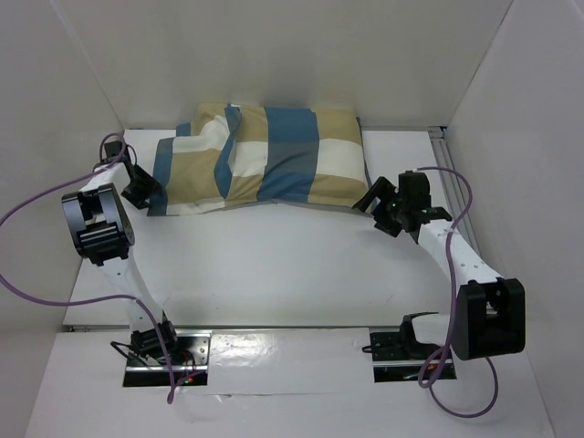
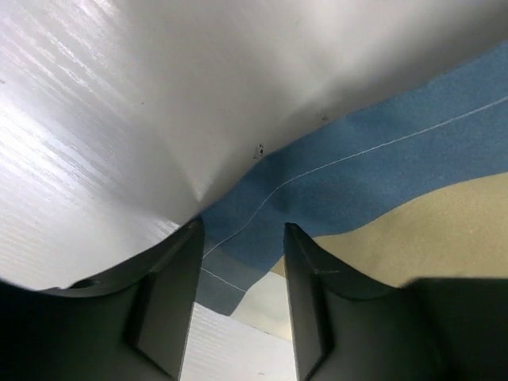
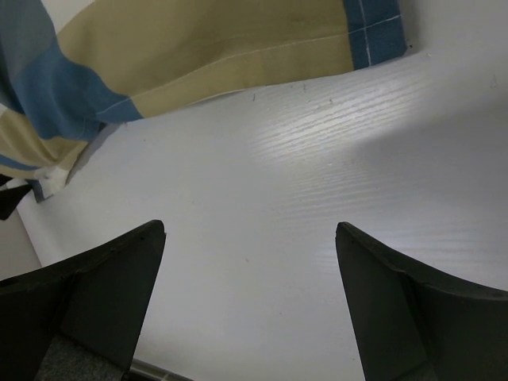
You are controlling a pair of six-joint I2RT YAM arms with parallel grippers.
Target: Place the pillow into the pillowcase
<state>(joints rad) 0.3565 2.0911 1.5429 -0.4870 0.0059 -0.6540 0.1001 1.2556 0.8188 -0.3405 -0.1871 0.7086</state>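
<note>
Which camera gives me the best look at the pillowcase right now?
Top external: it shows the whole pillowcase lying at the far side of the table. The left wrist view catches only a blue and tan corner by the left gripper; the right wrist view only a strip of its edge along the top of the picture.

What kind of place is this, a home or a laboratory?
Likely a robotics test cell, not a home: bare white walls enclose a white table, and a left arm and a right arm are bolted at its near edge.
</note>
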